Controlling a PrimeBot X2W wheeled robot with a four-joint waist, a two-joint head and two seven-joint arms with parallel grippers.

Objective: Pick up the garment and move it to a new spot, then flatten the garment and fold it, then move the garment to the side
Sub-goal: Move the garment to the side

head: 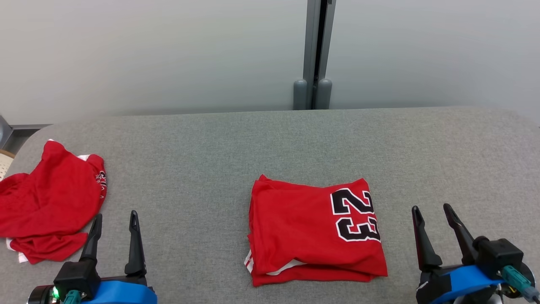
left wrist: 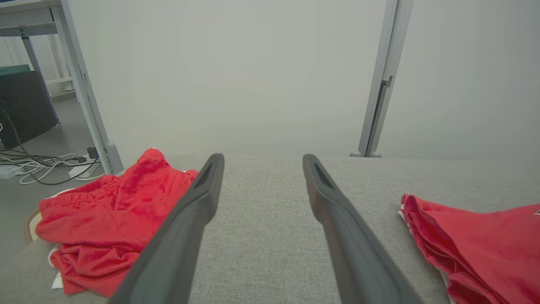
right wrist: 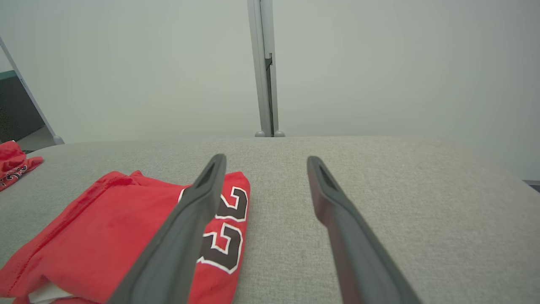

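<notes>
Edge-cropped red heap (head: pixel 46 202), perhaps shorts

The left tool (head: pixel 116 216) and right tool (head: pixel 431 209) each have two long black tapered fingers (head: pixel 135 245), a black base (head: pixel 498 251), a blue wrist band (head: pixel 468 276) and a teal connector (head: pixel 515 276).

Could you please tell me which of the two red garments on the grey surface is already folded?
The jersey in the middle, showing the number 23, is folded into a neat rectangle. The other red garment, at the left edge, lies crumpled.

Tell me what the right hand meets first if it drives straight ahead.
Nothing close: the open right hand points over bare grey table, with the folded jersey off to its left. Beyond the far edge, likely the wall.
</notes>
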